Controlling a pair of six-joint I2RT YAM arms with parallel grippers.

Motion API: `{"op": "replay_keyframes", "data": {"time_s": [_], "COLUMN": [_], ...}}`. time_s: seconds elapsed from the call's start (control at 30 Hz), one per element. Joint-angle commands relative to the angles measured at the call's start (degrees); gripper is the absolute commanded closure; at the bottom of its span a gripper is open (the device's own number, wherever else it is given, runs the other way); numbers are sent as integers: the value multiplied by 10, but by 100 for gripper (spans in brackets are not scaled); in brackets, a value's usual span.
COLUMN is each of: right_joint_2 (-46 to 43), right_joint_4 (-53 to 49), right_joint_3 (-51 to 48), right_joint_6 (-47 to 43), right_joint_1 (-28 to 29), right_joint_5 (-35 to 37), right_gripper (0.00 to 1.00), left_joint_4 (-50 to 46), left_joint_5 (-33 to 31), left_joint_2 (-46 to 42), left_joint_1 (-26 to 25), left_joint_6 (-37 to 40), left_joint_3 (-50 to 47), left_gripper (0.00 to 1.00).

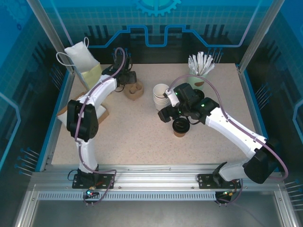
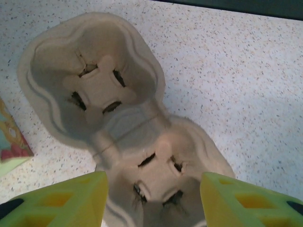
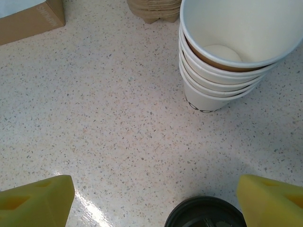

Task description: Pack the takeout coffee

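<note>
The takeout coffee (image 1: 180, 126), a brown cup under a black lid, stands mid-table; its lid (image 3: 206, 215) shows at the bottom edge of the right wrist view. My right gripper (image 1: 166, 115) (image 3: 154, 203) hovers just above and to the left of it, open wide, with the black lid showing between its fingers. A brown pulp cup carrier (image 1: 134, 90) (image 2: 99, 85) with two wells lies at the back of the table. My left gripper (image 1: 127, 78) (image 2: 154, 203) is open over it, its yellow fingers (image 2: 61, 201) on either side of the near well.
A stack of white paper cups (image 1: 161, 96) (image 3: 222, 61) stands just behind the coffee. A cup of white sticks (image 1: 201, 71) is at the back right. A white bag (image 1: 80, 59) leans at the back left, with a flat brown box (image 3: 28, 16) nearby.
</note>
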Motion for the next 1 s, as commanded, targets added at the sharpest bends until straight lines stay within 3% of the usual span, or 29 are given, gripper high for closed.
{"op": "replay_keyframes", "data": {"time_s": [0.0,0.33,0.97], "right_joint_2": [7,21,30], "right_joint_4": [7,10,10], "right_joint_3": [-5,-6,-8], "right_joint_6": [-9,-14,-9], "right_joint_1": [5,5,5], "right_joint_5": [3,-4,-16], "right_gripper": [10,10,9], "left_joint_4": [-65,-97,-120], "left_joint_5": [-39,-56,-69], "left_joint_2": [37,103,146], "left_joint_1": [2,2,3], "left_joint_6": [-35,-66,-69], "left_joint_3": [55,126,176], "left_gripper": [46,46,50]}}
